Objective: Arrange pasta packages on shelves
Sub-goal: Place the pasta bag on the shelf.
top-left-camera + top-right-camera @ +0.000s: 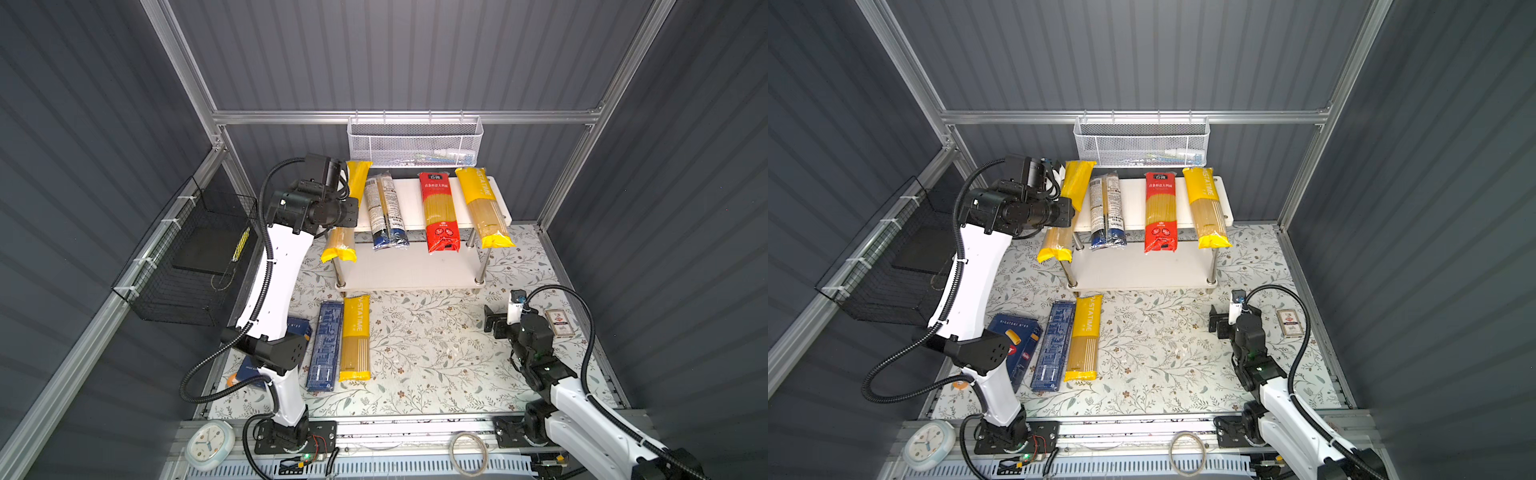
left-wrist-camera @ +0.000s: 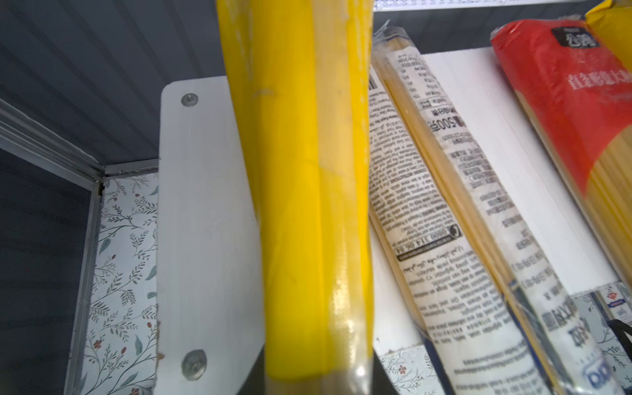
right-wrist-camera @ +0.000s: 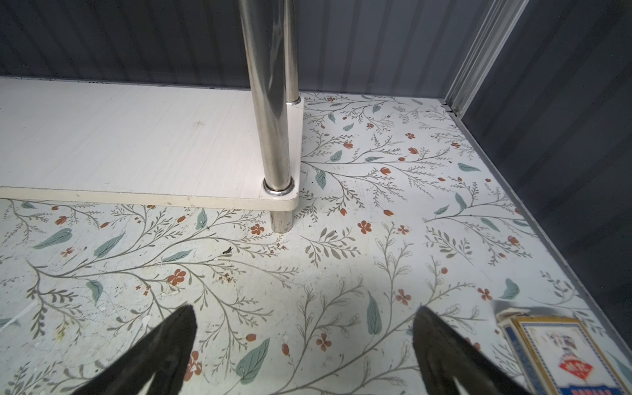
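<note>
My left gripper (image 1: pixel 347 212) (image 2: pixel 318 383) is shut on a yellow spaghetti bag (image 1: pixel 353 191) (image 2: pixel 301 205) over the left end of the shelves' top board (image 1: pixel 409 199). On that board lie a grey-and-dark-blue bag (image 1: pixel 384 210) (image 2: pixel 461 222), a red bag (image 1: pixel 438 212) and another yellow bag (image 1: pixel 484 205). The lower board (image 1: pixel 411 266) (image 3: pixel 136 136) is bare. Near my left arm on the table lie a yellow bag (image 1: pixel 355 336), a narrow blue box (image 1: pixel 326 345) and a wide blue Barilla box (image 1: pixel 1017 345). My right gripper (image 1: pixel 492 320) (image 3: pixel 304 311) stands open and holds nothing, low over the table at the right.
A small red-and-white card (image 1: pixel 559 322) (image 3: pixel 561 352) lies right of my right gripper. A white mesh basket (image 1: pixel 415 141) hangs on the back rail above the shelves. A black wire basket (image 1: pixel 195 257) hangs on the left wall. A clock (image 1: pixel 208 442) and a cable ring (image 1: pixel 467 451) lie at the front.
</note>
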Tool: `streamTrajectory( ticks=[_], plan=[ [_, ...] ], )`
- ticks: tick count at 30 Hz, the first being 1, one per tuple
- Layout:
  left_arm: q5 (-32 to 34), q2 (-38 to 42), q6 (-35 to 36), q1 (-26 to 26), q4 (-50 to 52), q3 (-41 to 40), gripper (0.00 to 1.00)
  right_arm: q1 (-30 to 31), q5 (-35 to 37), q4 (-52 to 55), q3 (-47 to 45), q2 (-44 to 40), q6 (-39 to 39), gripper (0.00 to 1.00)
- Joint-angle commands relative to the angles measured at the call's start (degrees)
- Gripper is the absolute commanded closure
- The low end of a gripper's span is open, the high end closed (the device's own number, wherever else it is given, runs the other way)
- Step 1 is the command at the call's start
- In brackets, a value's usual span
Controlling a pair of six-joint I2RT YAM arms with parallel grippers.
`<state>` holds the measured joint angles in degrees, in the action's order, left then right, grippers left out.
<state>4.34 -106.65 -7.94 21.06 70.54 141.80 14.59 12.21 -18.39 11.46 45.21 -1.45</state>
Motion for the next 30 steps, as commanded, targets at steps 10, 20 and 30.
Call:
streamTrajectory(
  ticks=[10,20,30],
  plan=[
    [-8.85,-2.65,-2.42,-4.80,-5.61,0.94,0.67,-0.26,0.62,0.11,1.50,0.32,-0.50,0.01],
    [-10.31,-4.93,-3.74,-4.89,-6.13,3.13,0.34,-0.26,0.69,0.20,1.46,0.23,-0.57,0.01],
    [-5.70,-2.80,-1.96,-4.89,-3.39,6.38,0.00,-0.26,0.45,0.20,1.54,0.49,-0.48,0.01]
  ],
)
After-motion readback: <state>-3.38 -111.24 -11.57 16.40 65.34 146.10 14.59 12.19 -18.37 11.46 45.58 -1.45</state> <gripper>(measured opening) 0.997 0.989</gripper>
